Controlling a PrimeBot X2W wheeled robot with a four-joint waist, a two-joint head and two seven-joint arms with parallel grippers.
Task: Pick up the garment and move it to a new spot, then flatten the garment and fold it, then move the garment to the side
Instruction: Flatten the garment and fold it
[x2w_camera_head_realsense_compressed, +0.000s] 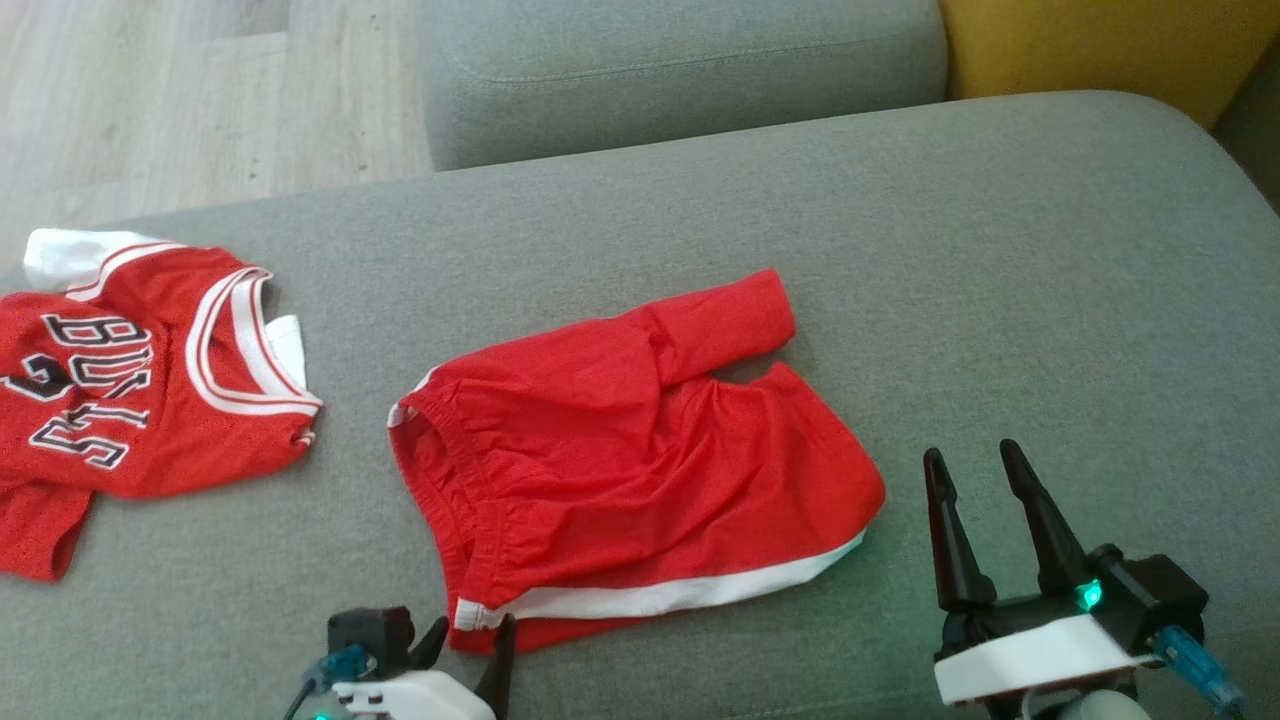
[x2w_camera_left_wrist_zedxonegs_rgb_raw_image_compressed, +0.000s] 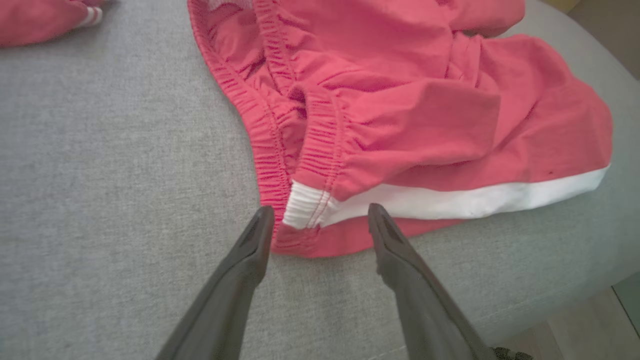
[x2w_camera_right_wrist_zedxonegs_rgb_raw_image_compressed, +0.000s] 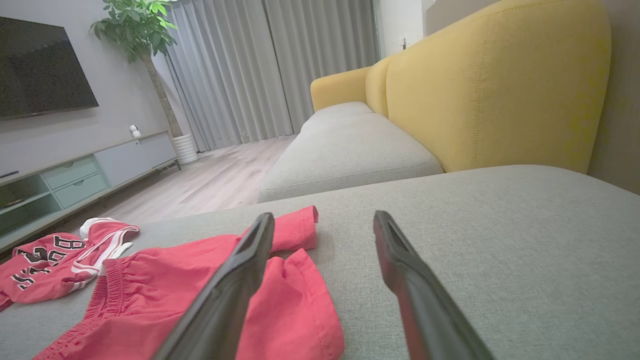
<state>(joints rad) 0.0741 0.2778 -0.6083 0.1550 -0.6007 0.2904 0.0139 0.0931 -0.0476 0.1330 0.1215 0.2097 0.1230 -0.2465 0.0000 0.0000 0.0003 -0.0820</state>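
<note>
The grey sofa (x2w_camera_head_realsense_compressed: 1000, 250) serves as the work surface, its wide seat giving room to spread cloth out. The red shorts (x2w_camera_head_realsense_compressed: 620, 460), the garment in hand, lie near the middle of that seat, close to the front edge where both arms can reach them. They are rumpled rather than flat: one leg (x2w_camera_head_realsense_compressed: 720, 320) sticks out toward the far side, creases run across the body, and the waistband (x2w_camera_left_wrist_zedxonegs_rgb_raw_image_compressed: 320, 145) is bunched and partly doubled over. By that look the flattening is not done and the fold is not begun. A red jersey (x2w_camera_head_realsense_compressed: 130, 390) lies well apart on the robot's left, touching nothing of the shorts, so it seems to be out of this job. The right gripper (x2w_camera_head_realsense_compressed: 972, 452) hovers with its fingers apart over bare cushion just beside the hem end of the shorts, holding nothing, likely kept there ready to take that end. The left gripper (x2w_camera_left_wrist_zedxonegs_rgb_raw_image_compressed: 320, 210) sits low at the near waistband corner, its fingers spread to either side of the white stripe's end (x2w_camera_left_wrist_zedxonegs_rgb_raw_image_compressed: 305, 205) and clamped on nothing; that placement suits either letting the corner lie or taking a fresh hold to pull the cloth taut.
</note>
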